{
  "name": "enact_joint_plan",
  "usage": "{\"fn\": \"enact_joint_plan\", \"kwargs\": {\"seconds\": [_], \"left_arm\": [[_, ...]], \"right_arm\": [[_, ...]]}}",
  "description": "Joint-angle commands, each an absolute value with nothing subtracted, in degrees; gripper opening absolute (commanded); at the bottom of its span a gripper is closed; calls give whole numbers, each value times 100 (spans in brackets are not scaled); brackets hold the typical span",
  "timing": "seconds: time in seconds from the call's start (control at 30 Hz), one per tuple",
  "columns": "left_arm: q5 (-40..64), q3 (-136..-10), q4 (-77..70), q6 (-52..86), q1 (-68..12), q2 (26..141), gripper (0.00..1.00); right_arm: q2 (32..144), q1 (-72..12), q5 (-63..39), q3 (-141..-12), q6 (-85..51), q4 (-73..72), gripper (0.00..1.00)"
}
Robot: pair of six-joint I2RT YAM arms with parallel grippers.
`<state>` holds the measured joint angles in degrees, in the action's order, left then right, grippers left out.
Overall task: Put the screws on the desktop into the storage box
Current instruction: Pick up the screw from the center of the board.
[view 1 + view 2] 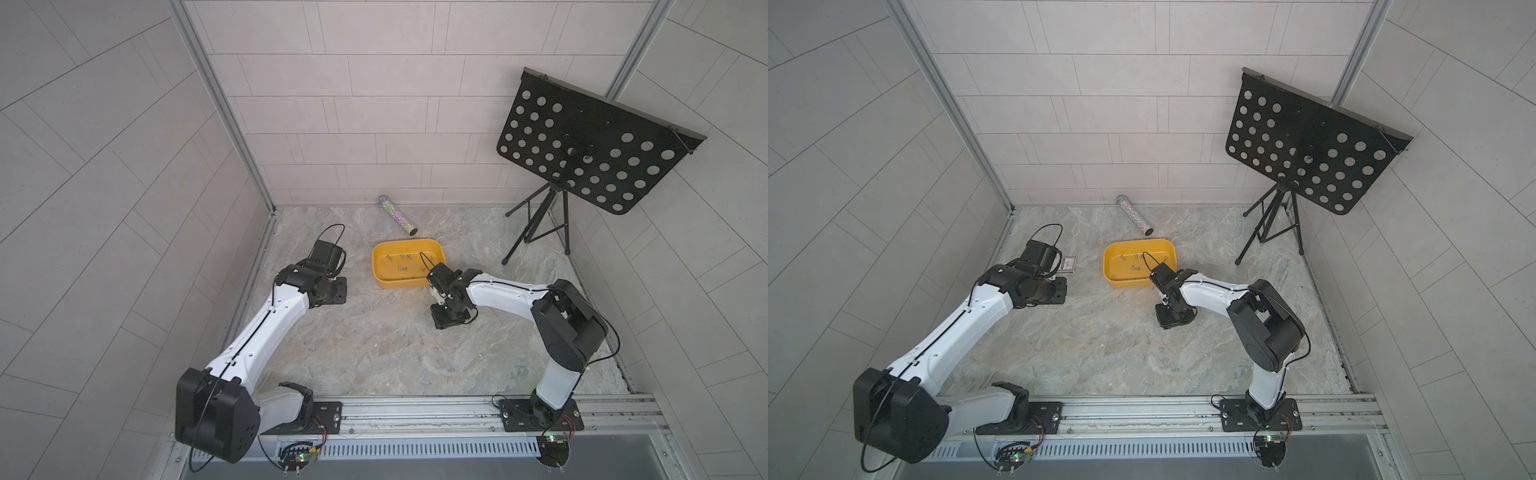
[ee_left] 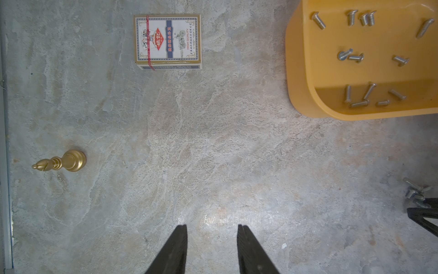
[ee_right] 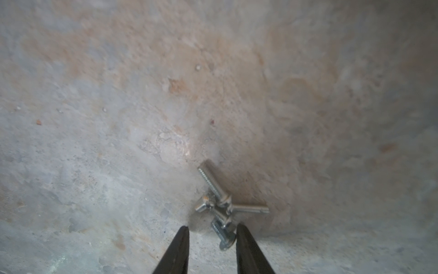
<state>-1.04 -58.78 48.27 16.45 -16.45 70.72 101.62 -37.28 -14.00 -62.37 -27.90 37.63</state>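
Note:
The yellow storage box (image 1: 399, 284) stands mid-desktop (image 1: 374, 345) and holds several silver screws (image 2: 355, 57). A small heap of screws (image 3: 220, 206) lies on the desktop just in front of the box, also visible in the left wrist view as a cluster of screws (image 2: 416, 192). My right gripper (image 3: 212, 229) points down at this heap, open. One screw (image 3: 225, 237) lies between its fingers against one finger, with a gap to the other. My left gripper (image 2: 212, 227) hovers open over bare desktop left of the box, with nothing between its fingers.
A printed card box (image 2: 168, 40) and a small brass piece (image 2: 61, 162) lie near the left arm. A glittery tube (image 1: 397, 216) lies behind the box. A black perforated music stand (image 1: 594, 141) on a tripod (image 1: 536, 232) fills the back right corner.

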Motion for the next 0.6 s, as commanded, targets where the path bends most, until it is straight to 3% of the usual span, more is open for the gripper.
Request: {"fn": "enact_joint_plan", "kwargs": {"seconds": [0.0,0.57], "left_arm": [[-80,-5802,4832,1591,-1600,7051,43],[-80,-5805,4826,1592,-1600,7046,43]], "right_arm": [[10301,-3830,-1484,-6222,-2757,3788,35],[10366,-3955,-1442,-6217,-2786,3807,29]]}}
